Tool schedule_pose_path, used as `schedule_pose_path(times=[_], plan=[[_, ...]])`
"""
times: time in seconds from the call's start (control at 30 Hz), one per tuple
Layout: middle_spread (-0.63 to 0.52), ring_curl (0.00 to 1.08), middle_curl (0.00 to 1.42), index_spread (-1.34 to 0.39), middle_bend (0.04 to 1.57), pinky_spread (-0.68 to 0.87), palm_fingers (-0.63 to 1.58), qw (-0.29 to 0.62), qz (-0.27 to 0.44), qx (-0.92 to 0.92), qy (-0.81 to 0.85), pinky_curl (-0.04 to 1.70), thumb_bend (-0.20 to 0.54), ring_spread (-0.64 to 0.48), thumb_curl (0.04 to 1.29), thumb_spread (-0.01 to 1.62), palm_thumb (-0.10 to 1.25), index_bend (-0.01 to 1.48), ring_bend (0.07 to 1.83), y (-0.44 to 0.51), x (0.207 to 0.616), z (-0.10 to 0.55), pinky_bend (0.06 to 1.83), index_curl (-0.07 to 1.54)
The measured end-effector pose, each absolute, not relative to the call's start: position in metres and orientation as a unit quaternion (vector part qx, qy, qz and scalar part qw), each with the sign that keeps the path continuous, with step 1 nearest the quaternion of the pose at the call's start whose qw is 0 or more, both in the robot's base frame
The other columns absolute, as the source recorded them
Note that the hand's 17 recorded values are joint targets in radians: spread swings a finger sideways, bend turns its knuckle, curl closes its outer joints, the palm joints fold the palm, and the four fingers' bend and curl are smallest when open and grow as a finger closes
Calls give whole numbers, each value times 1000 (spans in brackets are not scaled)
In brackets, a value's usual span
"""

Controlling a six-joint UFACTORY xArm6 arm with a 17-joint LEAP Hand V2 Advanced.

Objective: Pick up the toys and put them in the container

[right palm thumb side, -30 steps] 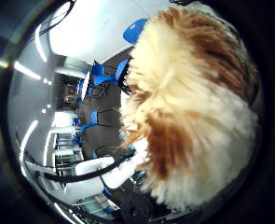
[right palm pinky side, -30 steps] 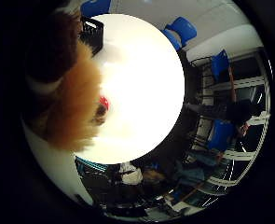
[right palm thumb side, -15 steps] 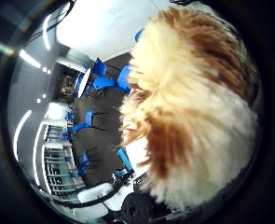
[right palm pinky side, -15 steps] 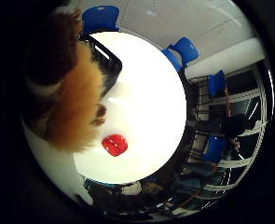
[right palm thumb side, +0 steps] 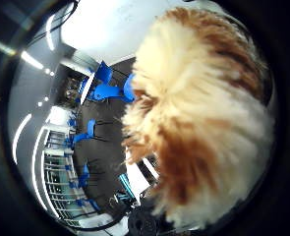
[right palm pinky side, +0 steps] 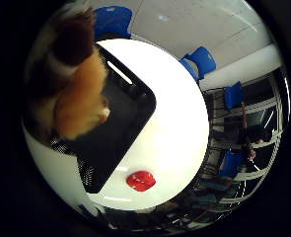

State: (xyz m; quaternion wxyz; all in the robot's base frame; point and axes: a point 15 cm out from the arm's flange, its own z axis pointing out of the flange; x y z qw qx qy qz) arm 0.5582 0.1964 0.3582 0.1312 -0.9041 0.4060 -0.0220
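Note:
A fluffy brown, tan and cream plush toy [right palm thumb side: 199,108] fills much of the thumb side palm view, right against my right hand's palm. In the little finger side palm view the same toy [right palm pinky side: 76,79] hangs over a black mesh container [right palm pinky side: 125,123] that stands on a round white table [right palm pinky side: 184,128]. My hand carries the toy; its fingers are hidden by the fur. A small red toy [right palm pinky side: 140,181] lies on the table beside the container, near the table's edge.
Blue chairs [right palm pinky side: 199,61] stand on the floor around the table, and more of them [right palm thumb side: 105,84] show in the thumb side palm view. A window wall with railings [right palm pinky side: 249,118] lies beyond the table.
The hand has moved across the table with the plush toy: the black container has come into view under the toy. The red toy has not moved on the table.

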Motion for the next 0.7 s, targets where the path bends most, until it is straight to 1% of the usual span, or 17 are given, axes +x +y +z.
schedule_pose_path(times=[0.03,0.07,0.1,0.13,0.17,0.2,0.23,0.27,0.33,0.4,0.5,0.7], plan=[[-274,678,797,-359,853,-493,631,124,-14,-906,405,908,-22,-292,551,1065,762,299,1127,195,554,355,887,802],[-279,656,777,-397,824,-466,541,118,-6,-908,402,887,-19,-293,541,1088,759,261,1097,194,550,352,831,766],[-256,628,724,-446,701,-353,288,111,1,-911,398,903,-25,-256,524,1119,732,277,996,191,546,349,772,734],[-204,554,640,-490,525,-206,145,106,8,-914,392,895,-28,-166,504,1148,703,253,856,188,542,347,802,661],[-179,520,602,-502,465,-107,104,101,14,-915,390,892,-29,-105,491,1160,684,232,796,186,538,346,819,625],[-137,471,552,-512,387,14,40,96,21,-916,389,881,-31,-13,476,1170,656,188,717,183,534,344,844,575],[-105,445,522,-516,344,102,-20,90,29,-917,388,872,-32,45,463,1181,633,169,659,179,530,344,856,541],[-79,413,495,-518,314,183,-32,84,37,-918,386,848,-30,88,449,1188,615,157,616,175,524,344,852,504],[-28,356,440,-509,261,370,-50,81,43,-919,384,767,-27,169,413,1199,570,151,537,161,519,350,788,424],[-4,329,411,-504,236,470,-30,92,38,-917,387,700,-25,204,388,1198,551,152,496,153,517,364,738,376],[8,305,386,-495,221,531,-8,98,38,-914,393,623,-22,221,363,1196,533,155,465,136,510,381,686,331],[20,273,363,-440,228,561,26,93,33,-909,405,517,-24,232,321,1177,486,153,417,88,474,427,637,285]])
